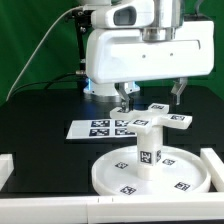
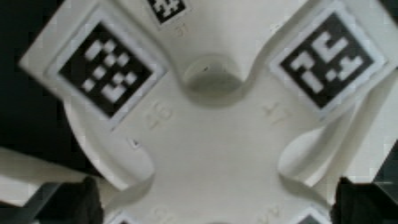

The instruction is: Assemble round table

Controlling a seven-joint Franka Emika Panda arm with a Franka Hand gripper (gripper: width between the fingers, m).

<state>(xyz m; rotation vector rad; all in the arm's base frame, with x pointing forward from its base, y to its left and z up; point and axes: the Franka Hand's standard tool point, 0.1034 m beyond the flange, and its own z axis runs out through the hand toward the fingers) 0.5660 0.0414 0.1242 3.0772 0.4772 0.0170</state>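
Note:
The large rimmed round disc [image 1: 112, 180] lies on the black table near the front. The short cylinder leg [image 1: 150, 152] stands upright on its hub. The cross-shaped base [image 1: 160, 120] sits on top of the leg. My gripper [image 1: 152, 97] hangs just above the cross-shaped base, jaws wide apart and holding nothing. In the wrist view the cross-shaped base [image 2: 196, 130] fills the picture with two tags on its arms. My gripper [image 2: 203, 205] shows only as dark fingers [image 2: 43, 196] at the two edges, apart from the part.
The marker board [image 1: 98, 128] lies flat on the table behind the disc, towards the exterior view's left. White raised blocks stand at the table's front corners on the left [image 1: 5, 168] and the right [image 1: 212, 165]. A green wall is behind.

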